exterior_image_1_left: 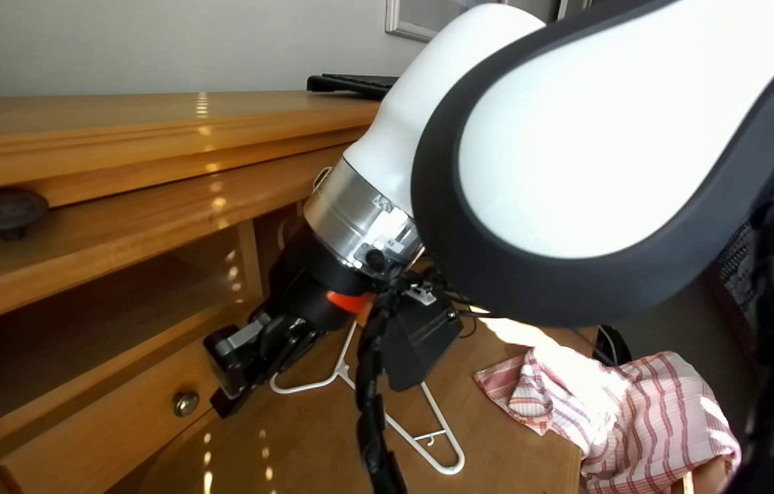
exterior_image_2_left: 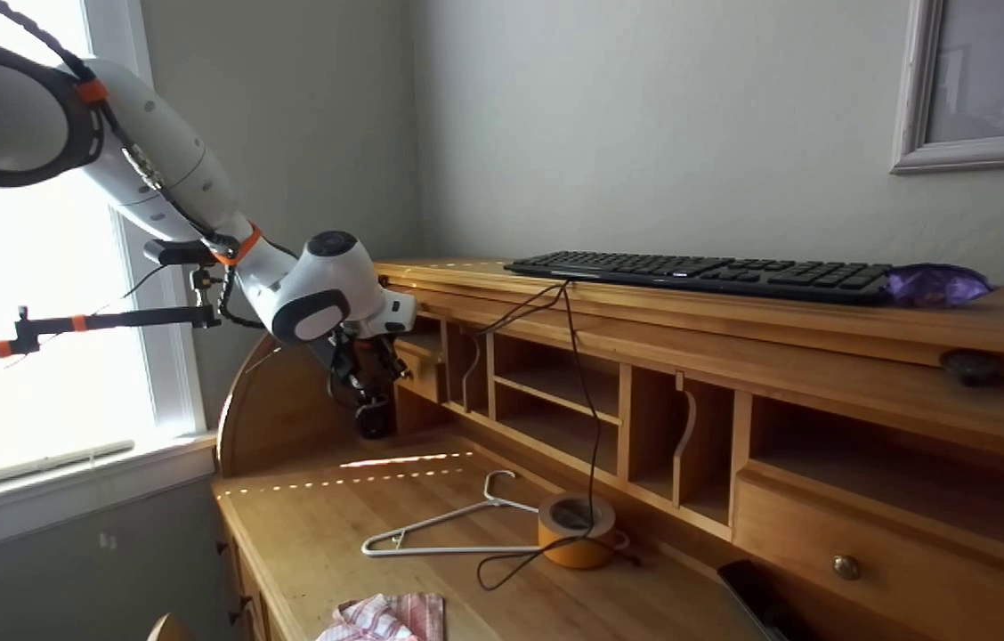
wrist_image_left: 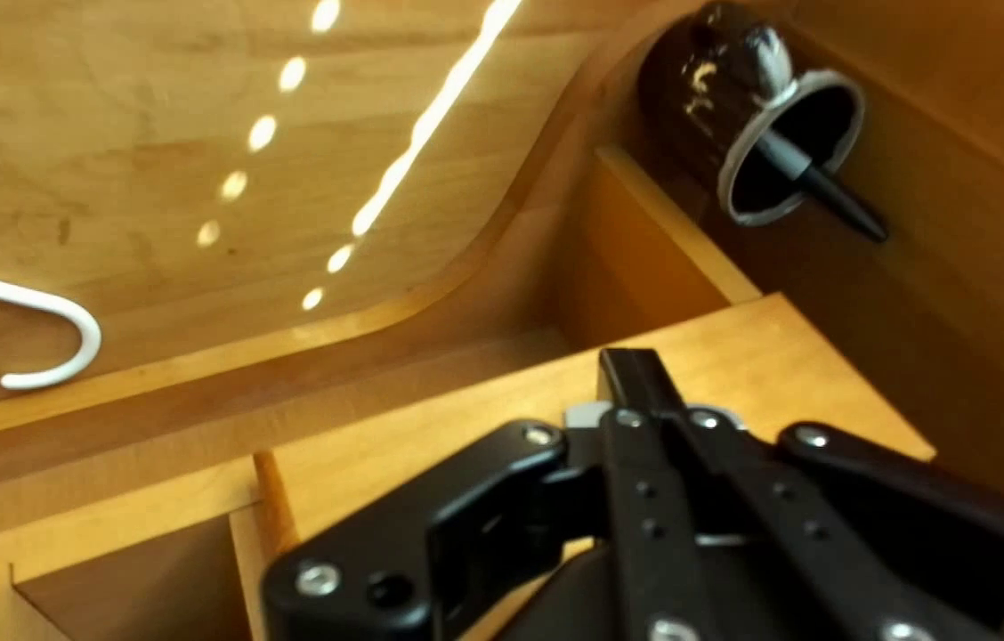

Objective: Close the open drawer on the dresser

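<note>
The smooth white arm (exterior_image_2_left: 168, 147) slants in from the left and, in an exterior view, hides part of the dresser (exterior_image_2_left: 315, 516), a glossy, honey-coloured piece dotted with sunlight and ended by a curved side panel (exterior_image_2_left: 279, 427). At that end the wrist view shows a shiny brown mug (wrist_image_left: 698, 98) holding a pen (wrist_image_left: 840, 200). The black gripper (wrist_image_left: 633, 369), fingers drawn together, is just in front of the drawer (exterior_image_1_left: 106, 422); whether they touch cannot be told. The drawer, under a cubbyhole (exterior_image_1_left: 99, 343) at the left end, has a flat wooden front with a small round brass-coloured knob (exterior_image_1_left: 185, 403) and looks to stick out slightly. Rightward lie a crumpled red-and-white striped cloth (exterior_image_1_left: 668, 412), a thin white hanger (exterior_image_2_left: 449, 551) and a squat, hollow orange cylinder (exterior_image_2_left: 575, 554), with a slim black cable (exterior_image_2_left: 575, 347) hanging near it. Then come a black keyboard (exterior_image_2_left: 707, 274) on top, a flat dark slab (exterior_image_2_left: 756, 601), a second knobbed drawer (exterior_image_2_left: 876, 570) and a crinkled purple bag (exterior_image_2_left: 938, 285)
</note>
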### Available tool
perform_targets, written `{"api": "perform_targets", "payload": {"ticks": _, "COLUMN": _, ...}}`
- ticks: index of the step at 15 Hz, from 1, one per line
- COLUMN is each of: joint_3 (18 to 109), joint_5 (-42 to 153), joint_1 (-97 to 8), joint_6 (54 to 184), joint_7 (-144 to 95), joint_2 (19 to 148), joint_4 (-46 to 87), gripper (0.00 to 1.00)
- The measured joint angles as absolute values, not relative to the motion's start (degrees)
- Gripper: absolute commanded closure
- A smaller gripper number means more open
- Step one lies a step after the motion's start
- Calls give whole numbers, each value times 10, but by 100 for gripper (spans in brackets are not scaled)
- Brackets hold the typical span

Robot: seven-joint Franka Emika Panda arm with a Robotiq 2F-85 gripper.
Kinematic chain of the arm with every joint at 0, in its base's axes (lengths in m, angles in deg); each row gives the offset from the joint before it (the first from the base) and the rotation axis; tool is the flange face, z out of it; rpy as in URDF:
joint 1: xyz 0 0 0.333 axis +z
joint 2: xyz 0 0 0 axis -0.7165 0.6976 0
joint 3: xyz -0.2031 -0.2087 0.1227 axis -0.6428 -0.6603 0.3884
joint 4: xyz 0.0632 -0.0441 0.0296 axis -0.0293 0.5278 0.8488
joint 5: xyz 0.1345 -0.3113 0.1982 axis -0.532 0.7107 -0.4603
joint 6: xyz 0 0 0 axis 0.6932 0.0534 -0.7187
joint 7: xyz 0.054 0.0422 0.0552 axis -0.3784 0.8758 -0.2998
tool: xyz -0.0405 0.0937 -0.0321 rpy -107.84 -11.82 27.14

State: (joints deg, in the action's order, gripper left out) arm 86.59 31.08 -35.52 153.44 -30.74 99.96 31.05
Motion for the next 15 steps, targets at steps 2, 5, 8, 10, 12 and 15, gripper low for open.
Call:
{"api": "perform_targets", "payload": {"ticks": 2, "joint_3": 840, "joint_5": 343, "joint_1": -350, "joint_6": 1461, "joint_7": -284, "joint_2": 964, "joint_4": 328, "gripper": 100}}
{"api": "perform_targets", "payload": {"ticks": 5, "joint_3": 794, "joint_5": 397, "joint_1": -347, "joint_6": 1360, "joint_7": -263, "joint_2": 893, "joint_4": 372, "gripper": 74}}
{"api": "perform_targets", "payload": {"ticks": 8, "joint_3": 789, "joint_5": 400, "joint_1": -364, "joint_6": 1213, "joint_7": -279, "joint_2": 801, "joint_4": 416, "gripper": 53}}
{"api": "perform_targets", "payload": {"ticks": 10, "joint_3": 793, "joint_5": 383, "joint_1": -372, "joint_6": 1108, "joint_7": -309, "joint_2": 740, "joint_4": 437, "gripper": 38}}
{"api": "perform_targets", "payload": {"ticks": 12, "joint_3": 787, "joint_5": 392, "joint_1": -375, "joint_6": 1005, "joint_7": -306, "joint_2": 680, "joint_4": 452, "gripper": 23}}
{"api": "perform_targets", "payload": {"ticks": 15, "joint_3": 763, "joint_5": 431, "joint_1": -383, "joint_6": 878, "joint_7": -287, "joint_2": 594, "joint_4": 456, "gripper": 1}}
